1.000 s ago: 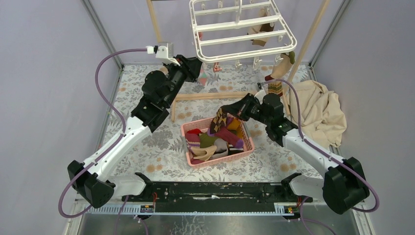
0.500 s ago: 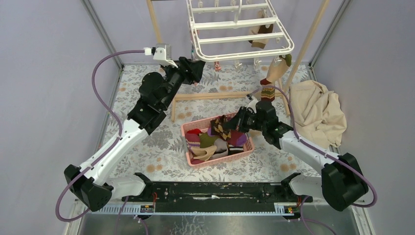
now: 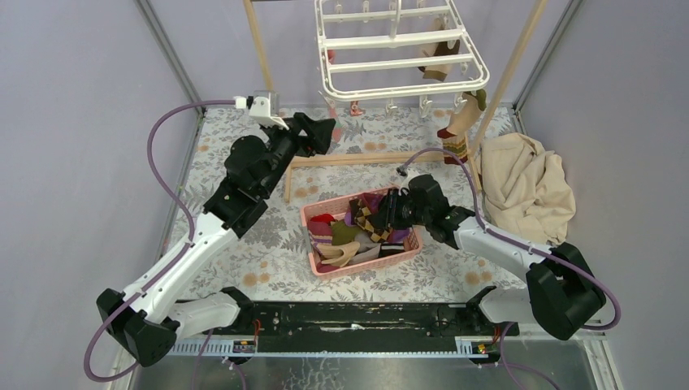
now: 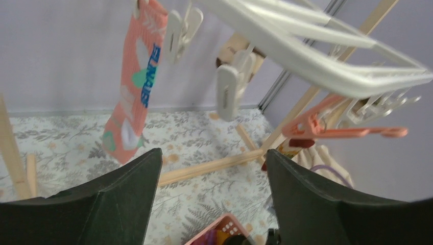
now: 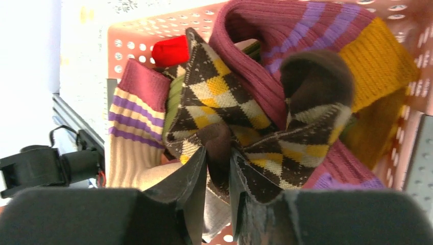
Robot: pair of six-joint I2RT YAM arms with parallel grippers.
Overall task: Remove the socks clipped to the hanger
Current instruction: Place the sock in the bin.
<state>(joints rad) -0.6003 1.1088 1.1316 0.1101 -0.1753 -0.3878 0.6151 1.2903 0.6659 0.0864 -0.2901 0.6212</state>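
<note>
Overhead, white crossbarred hanger, dangling clips

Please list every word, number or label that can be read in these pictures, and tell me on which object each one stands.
Coral sock, clipped to the hanger: blue capital letters run down its length, too blurred to read with certainty.
Nothing else shows readable text: no lettering can be made out on the pink basket, the socks inside it, or the hanger itself.
</note>
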